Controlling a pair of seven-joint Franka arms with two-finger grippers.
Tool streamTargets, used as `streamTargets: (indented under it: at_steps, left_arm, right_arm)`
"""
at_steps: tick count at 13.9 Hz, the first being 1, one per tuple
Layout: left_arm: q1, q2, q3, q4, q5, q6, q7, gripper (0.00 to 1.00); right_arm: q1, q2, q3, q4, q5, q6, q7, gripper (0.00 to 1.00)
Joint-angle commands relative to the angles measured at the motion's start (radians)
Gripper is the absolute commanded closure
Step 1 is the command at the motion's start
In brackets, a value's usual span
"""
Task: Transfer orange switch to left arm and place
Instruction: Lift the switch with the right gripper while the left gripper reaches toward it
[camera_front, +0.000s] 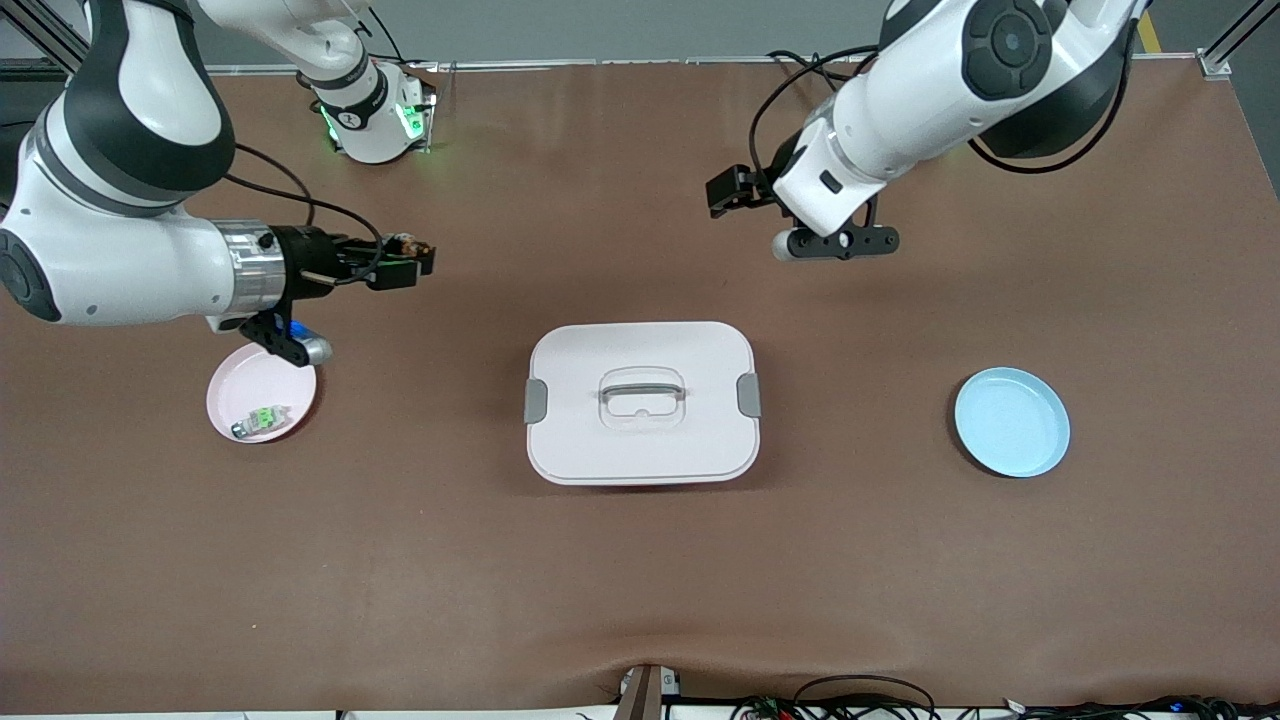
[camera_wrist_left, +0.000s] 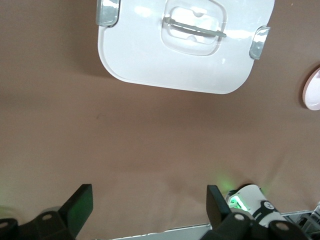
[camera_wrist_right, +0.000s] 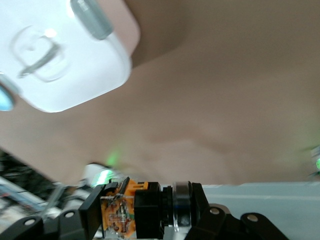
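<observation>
Right wrist view: orange switch pinched in closed right gripper, above bare table toward right arm's end. Looks light, rigid, small; best gripped by blocky black body. Left gripper wide open, empty.

Right gripper was clamped on the orange switch, up over the brown table; white box in view.
</observation>
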Motion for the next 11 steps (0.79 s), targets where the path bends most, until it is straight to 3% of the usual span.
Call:
streamTargets:
  at_steps: [1, 7, 11]
  left_arm:
    - [0.006, -0.017, -0.020, -0.001, -0.013, 0.036, -0.063, 0.00]
    - [-0.013, -0.021, -0.063, 0.012, 0.001, 0.125, -0.223, 0.00]
    - [-0.017, -0.042, -0.093, -0.036, 0.009, 0.321, -0.252, 0.00]
  right_arm:
    - [0.044, 0.004, -0.010, 0.012, 0.082, 0.052, 0.153, 0.83]
    - [0.266, 0.004, -0.010, 0.015, 0.085, 0.320, 0.558, 0.84]
    - [0.374, 0.005, -0.010, 0.016, 0.085, 0.477, 0.726, 0.84]
